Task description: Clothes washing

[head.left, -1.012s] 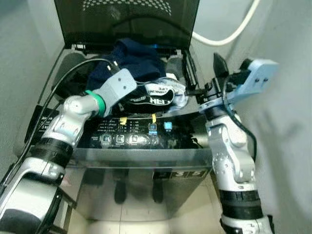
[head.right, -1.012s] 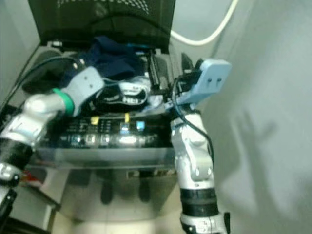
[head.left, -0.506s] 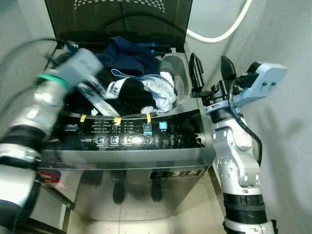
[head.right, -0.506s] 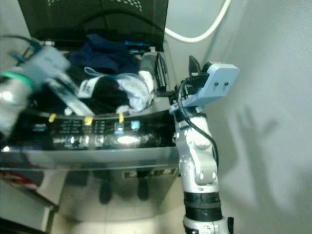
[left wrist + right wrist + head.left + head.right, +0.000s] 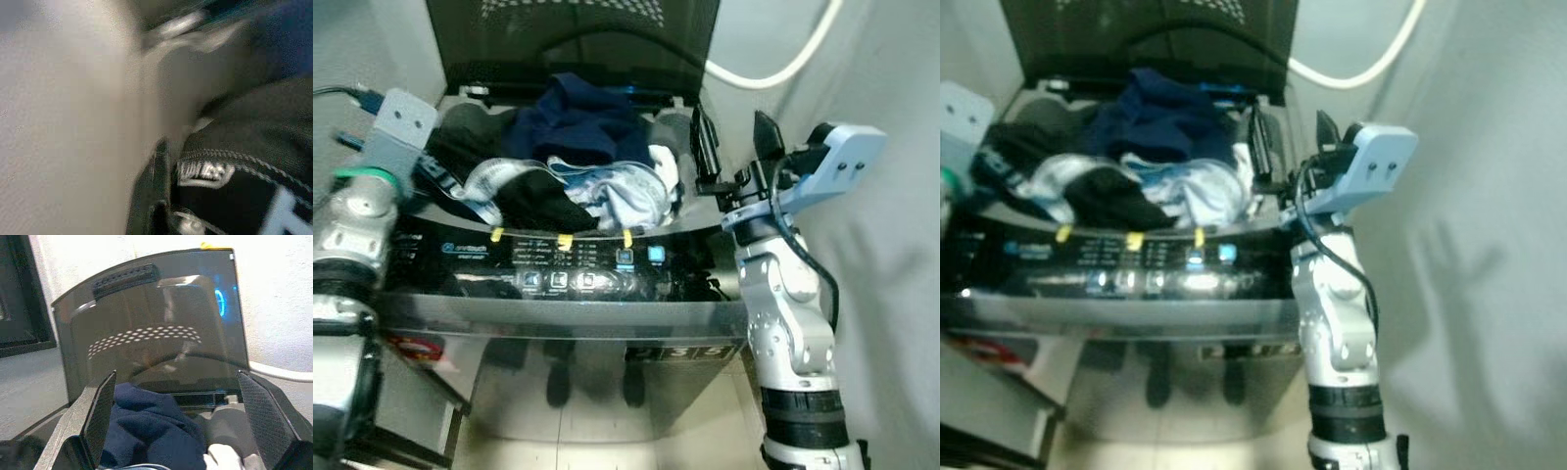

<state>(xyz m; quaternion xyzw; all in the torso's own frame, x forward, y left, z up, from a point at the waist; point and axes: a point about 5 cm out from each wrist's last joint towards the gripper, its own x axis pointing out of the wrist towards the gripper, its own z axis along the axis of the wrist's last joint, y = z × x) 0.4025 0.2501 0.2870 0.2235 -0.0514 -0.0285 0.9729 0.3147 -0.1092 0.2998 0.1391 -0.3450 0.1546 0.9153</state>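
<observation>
Standing open, the top-loading washing machine point(image 5: 568, 284) had its dark lid point(image 5: 573, 39) raised at 12 o'clock of the head view and its drum heaped with clothes point(image 5: 573, 166): a navy garment point(image 5: 582, 117) at the rear, black point(image 5: 533, 196) and white point(image 5: 626, 191) pieces toward the front. The pile rose above the rim, just behind the lit control panel point(image 5: 578, 269). The right gripper point(image 5: 734, 147) was held at 3 o'clock of the drum, beside the rim, its two black fingers point(image 5: 100, 416) spread apart and holding nothing; between them the right wrist view showed the lid and the navy garment. The left gripper point(image 5: 440, 181) lay at 9 o'clock of the drum against the pile's edge, its grey wrist block point(image 5: 399, 127) above; whether its jaws were clenched could not be told. A white hose point(image 5: 783, 59) curved along the wall at 1 o'clock.
</observation>
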